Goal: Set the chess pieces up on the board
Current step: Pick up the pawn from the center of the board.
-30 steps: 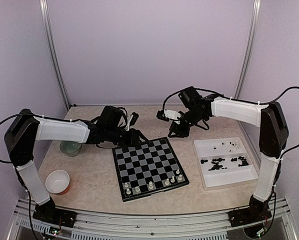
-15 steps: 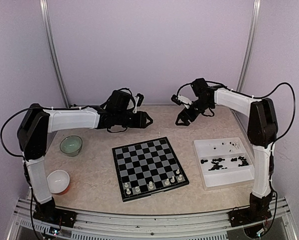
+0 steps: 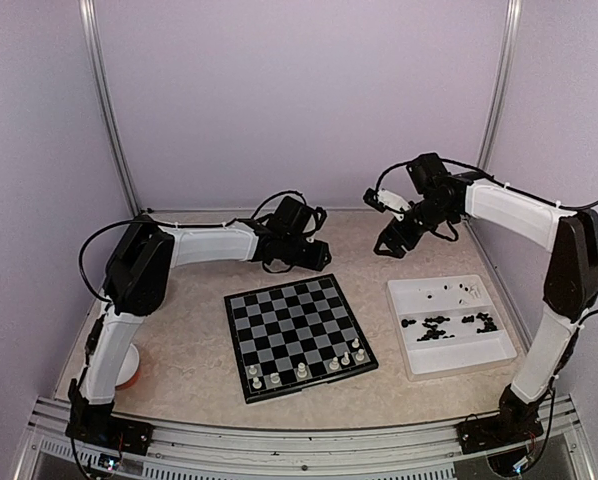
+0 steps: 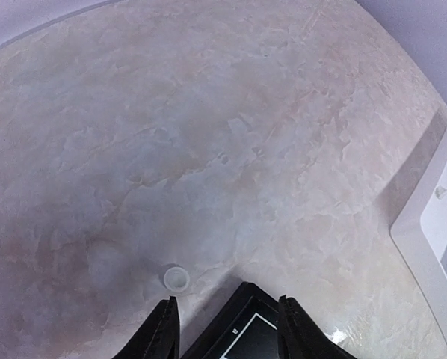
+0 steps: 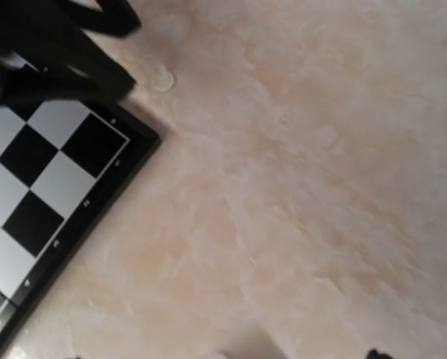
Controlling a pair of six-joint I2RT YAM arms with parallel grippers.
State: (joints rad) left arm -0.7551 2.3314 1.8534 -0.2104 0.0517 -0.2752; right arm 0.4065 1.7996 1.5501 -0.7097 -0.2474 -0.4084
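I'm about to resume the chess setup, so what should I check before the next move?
1. Left claw empty: ok, fingers apart, nothing between them.
2. Right claw empty: ok, open and holding nothing.
3. Board lies flat with free squares: ok; white pieces only on the two nearest rows.
4. Black pieces waiting in the white tray: ok.
5. Small pale round thing on the table off the board's far corner is a piece: cannot tell.
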